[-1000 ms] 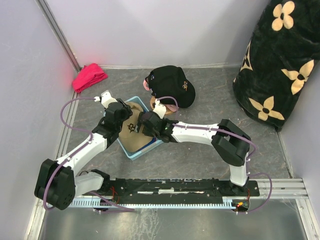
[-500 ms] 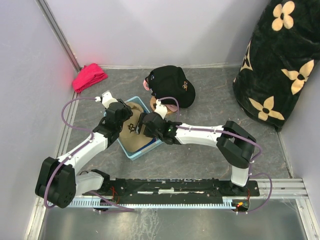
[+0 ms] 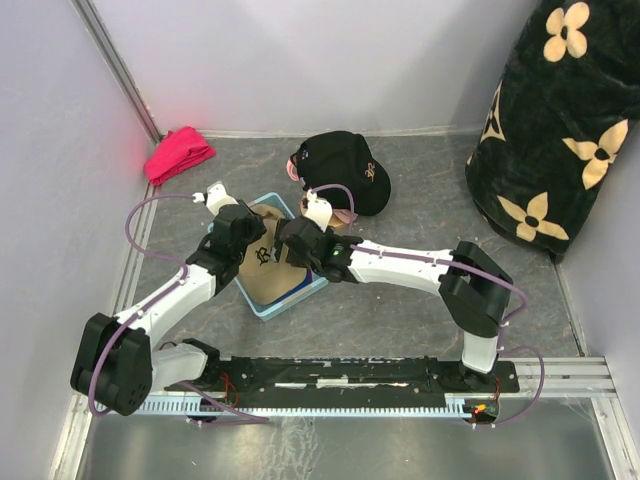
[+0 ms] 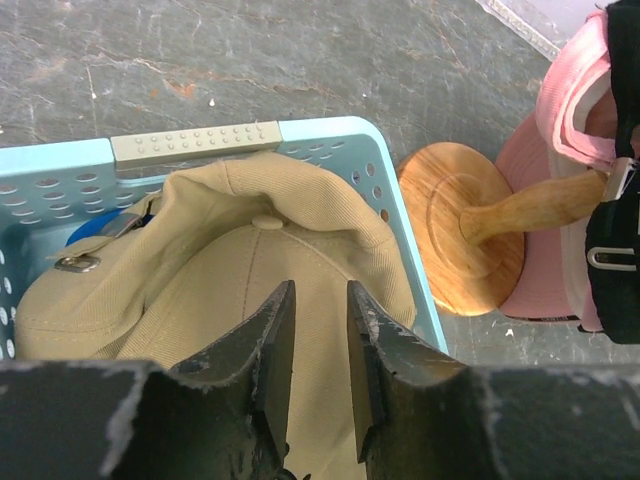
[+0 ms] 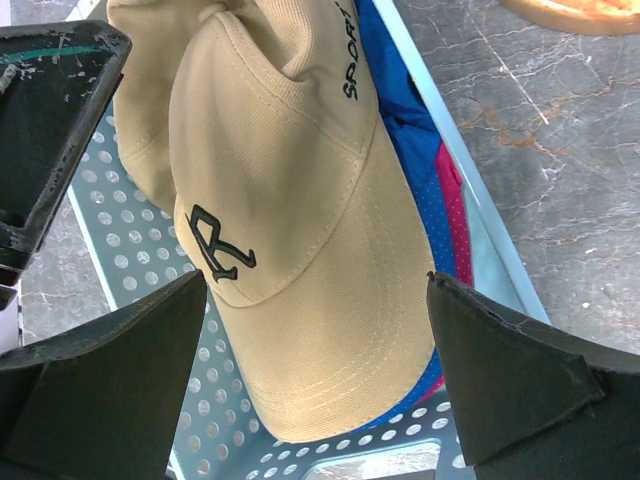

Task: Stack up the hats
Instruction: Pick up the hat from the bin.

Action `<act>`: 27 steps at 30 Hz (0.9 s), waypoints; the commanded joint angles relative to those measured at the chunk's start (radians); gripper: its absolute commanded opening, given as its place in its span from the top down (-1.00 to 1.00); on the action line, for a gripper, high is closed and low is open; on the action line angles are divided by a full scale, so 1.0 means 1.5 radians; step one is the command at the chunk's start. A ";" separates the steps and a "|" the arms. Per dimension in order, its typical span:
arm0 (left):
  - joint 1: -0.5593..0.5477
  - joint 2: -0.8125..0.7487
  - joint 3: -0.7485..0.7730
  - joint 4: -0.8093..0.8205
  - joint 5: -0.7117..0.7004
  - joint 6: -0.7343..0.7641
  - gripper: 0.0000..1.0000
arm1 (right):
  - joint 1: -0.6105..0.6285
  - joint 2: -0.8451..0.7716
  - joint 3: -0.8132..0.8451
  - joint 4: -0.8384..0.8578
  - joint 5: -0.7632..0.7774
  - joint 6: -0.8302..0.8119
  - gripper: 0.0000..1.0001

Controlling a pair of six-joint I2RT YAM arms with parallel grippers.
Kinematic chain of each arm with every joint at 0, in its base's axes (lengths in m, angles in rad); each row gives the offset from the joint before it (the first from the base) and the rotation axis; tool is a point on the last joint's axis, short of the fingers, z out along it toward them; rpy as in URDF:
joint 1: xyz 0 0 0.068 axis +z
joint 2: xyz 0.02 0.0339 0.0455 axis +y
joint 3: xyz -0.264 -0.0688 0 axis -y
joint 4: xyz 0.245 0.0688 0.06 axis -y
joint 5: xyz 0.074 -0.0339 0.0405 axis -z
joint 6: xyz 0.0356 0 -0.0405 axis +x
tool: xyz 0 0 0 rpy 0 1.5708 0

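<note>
A tan cap (image 5: 290,180) with a black embroidered R lies on top inside the light blue basket (image 4: 195,145). A blue cap (image 5: 400,130) and a magenta cap (image 5: 450,200) show under its brim. My left gripper (image 4: 320,290) hovers over the tan cap's (image 4: 250,200) crown, jaws a narrow gap apart with fabric showing behind the gap. My right gripper (image 5: 315,290) stands wide open over the brim. A black cap (image 3: 345,165) sits over a pink cap (image 4: 565,100) on the wooden stand (image 4: 460,230), just behind the basket (image 3: 262,310).
A red-pink cloth bundle (image 3: 178,152) lies at the back left by the wall. A large black blanket with cream flowers (image 3: 560,130) fills the back right corner. Both arms meet over the basket, wrists close together.
The right arm's elbow has shifted slightly to the right, and its gripper has risen slightly over the basket. The left arm has hardly moved.
</note>
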 commanded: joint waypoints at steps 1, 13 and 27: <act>-0.004 -0.004 0.017 -0.006 0.021 0.042 0.33 | 0.003 -0.069 -0.029 0.018 0.039 -0.036 -0.97; 0.009 0.076 0.103 -0.145 -0.019 0.073 -0.03 | 0.004 -0.194 -0.127 0.066 0.058 -0.089 -0.97; 0.049 0.118 0.100 -0.117 0.043 0.071 -0.04 | 0.004 -0.204 -0.130 0.068 0.055 -0.106 -0.96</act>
